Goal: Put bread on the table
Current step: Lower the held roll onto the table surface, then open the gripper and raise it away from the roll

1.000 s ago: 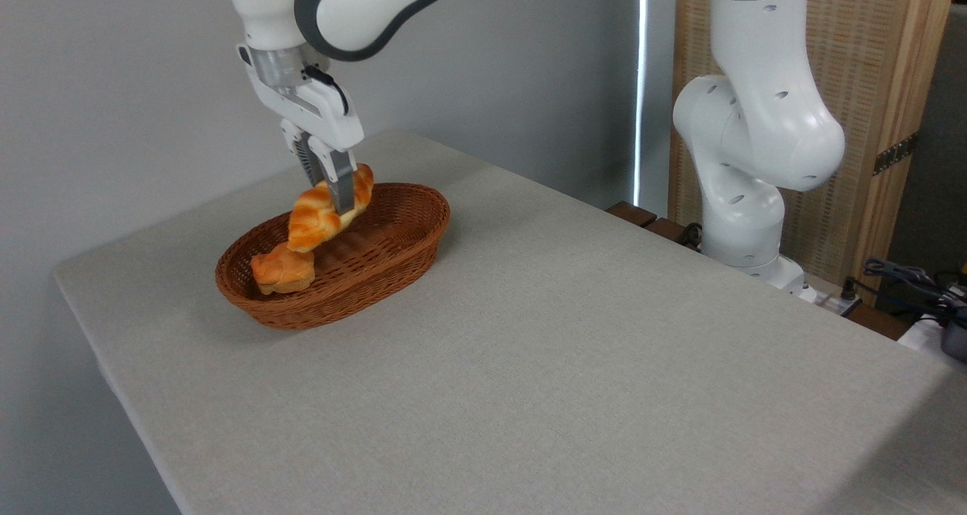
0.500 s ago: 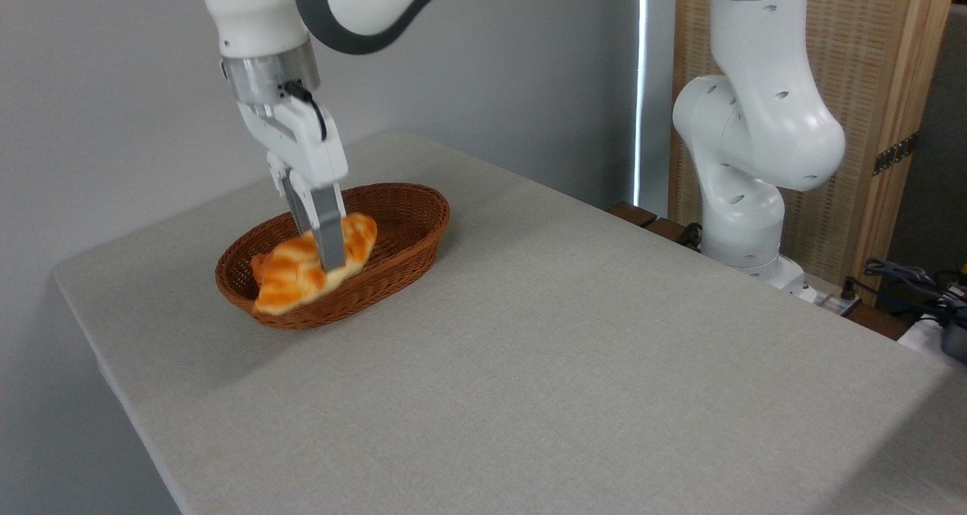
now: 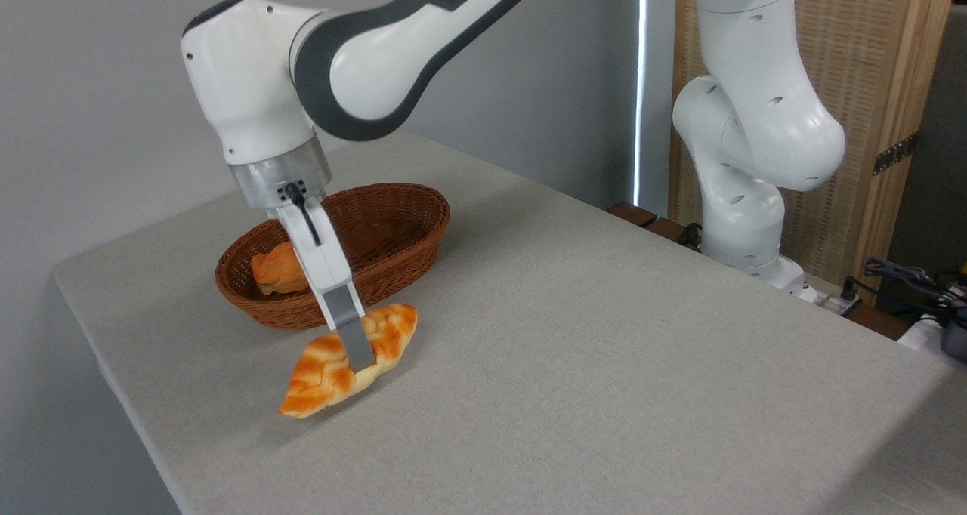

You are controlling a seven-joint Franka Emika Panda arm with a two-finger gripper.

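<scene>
Camera view, fixed: pincer (image 3: pixel 361 360) clamped across the middle of the bread (image 3: pixel 349 359). Loaf sits low over the worktop (image 3: pixel 574 334), just in front of the wicker basket (image 3: pixel 412 228); left tip looks to touch the cloth, contact elsewhere unclear. Small bun (image 3: pixel 278 269) lies in the basket. Judgement: loaf looks light and soft, pinched in under a mid-body grip; braided crust gives purchase. Middle is the sensible hold, as the ends taper.
</scene>
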